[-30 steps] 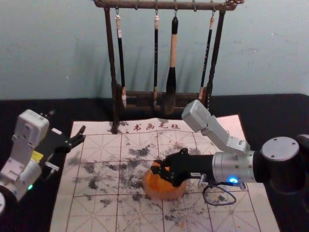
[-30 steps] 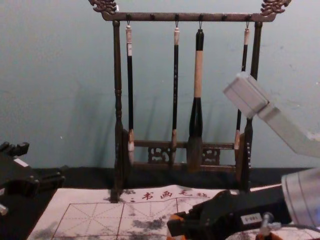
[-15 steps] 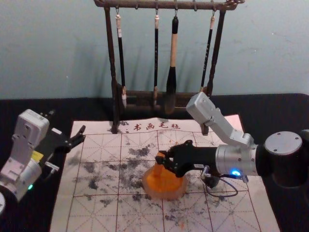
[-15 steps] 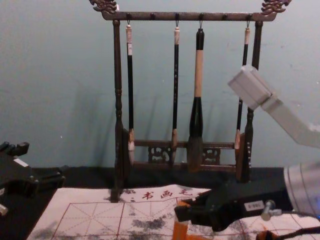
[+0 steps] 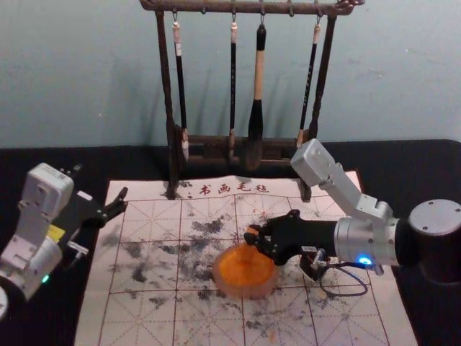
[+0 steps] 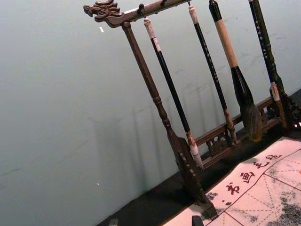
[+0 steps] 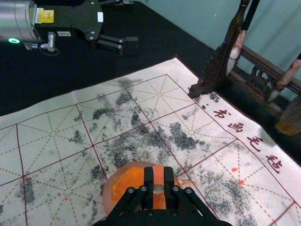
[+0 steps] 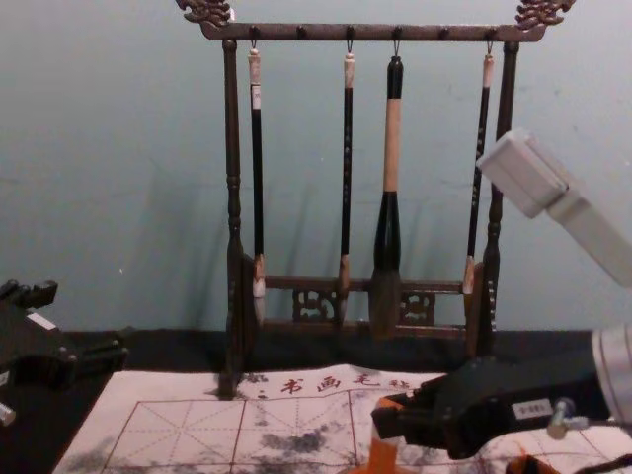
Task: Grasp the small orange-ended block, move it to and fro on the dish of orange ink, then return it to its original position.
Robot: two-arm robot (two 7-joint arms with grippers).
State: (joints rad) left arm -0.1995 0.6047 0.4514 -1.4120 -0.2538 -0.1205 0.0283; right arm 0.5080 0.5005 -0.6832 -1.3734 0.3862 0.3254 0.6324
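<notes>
Toward twelve o'clock on the ink dish [image 5: 245,293], the right gripper [image 7: 158,175] has the block [image 8: 383,450] pinched tight, left gripper [image 5: 101,183] idle at ten, so imo a low drag could catch the rim and twist it.

This looks like a calligraphy workspace: brushes [image 8: 392,148] hang from a carved wooden rack [image 8: 321,34], and a gridded mat [image 5: 148,216] with red characters and black ink smudges covers part of the dark tabletop [image 5: 403,166]. The kind of building cannot be told.
</notes>
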